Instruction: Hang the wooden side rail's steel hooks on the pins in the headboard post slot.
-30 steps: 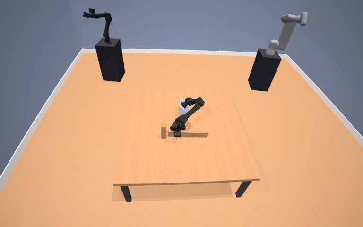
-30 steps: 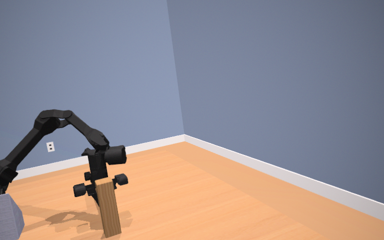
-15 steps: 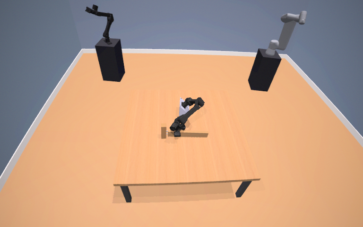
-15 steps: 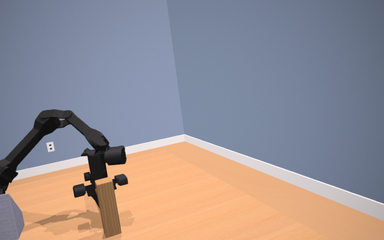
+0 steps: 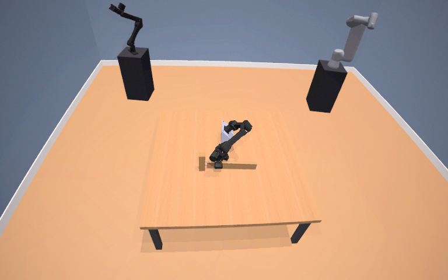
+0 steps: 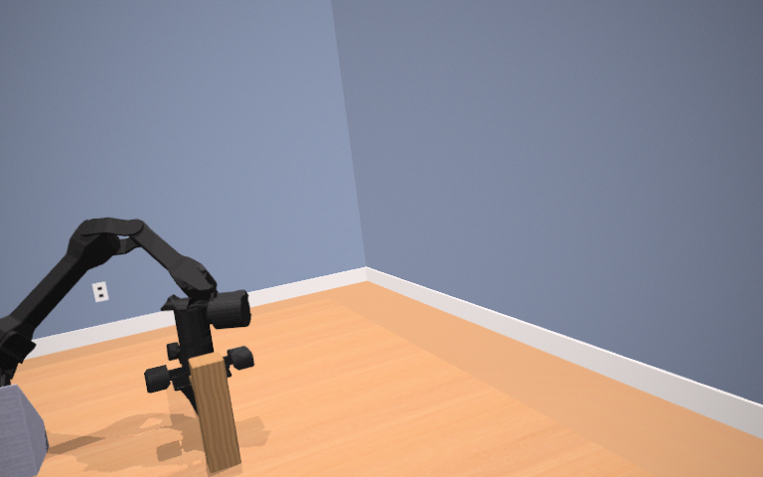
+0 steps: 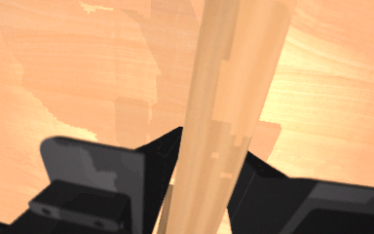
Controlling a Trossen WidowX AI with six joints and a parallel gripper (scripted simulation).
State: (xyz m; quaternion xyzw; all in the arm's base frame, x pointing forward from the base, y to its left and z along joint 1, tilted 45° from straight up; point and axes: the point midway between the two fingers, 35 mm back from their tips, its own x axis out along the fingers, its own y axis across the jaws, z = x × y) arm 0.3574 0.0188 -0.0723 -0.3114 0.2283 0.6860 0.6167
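Observation:
The short wooden headboard post (image 5: 201, 163) (image 6: 217, 410) stands upright on the table (image 5: 185, 198). The wooden side rail (image 5: 239, 165) (image 7: 229, 97) lies to the right of the post, with its far end on the table. A bit of steel hook (image 5: 206, 162) shows between the rail's end and the post. I cannot tell whether the hooks sit on the pins. My gripper (image 5: 218, 165) (image 7: 200, 135) is shut on the rail close to its hook end. In the exterior view the gripper's body (image 6: 194, 365) shows behind the post, and the rail is hidden there.
The arm's grey base (image 5: 226, 133) (image 6: 16, 432) stands on the table behind the rail. Two black pedestals (image 5: 136, 72) (image 5: 325, 86) with other arms stand on the floor at the back, far from the table.

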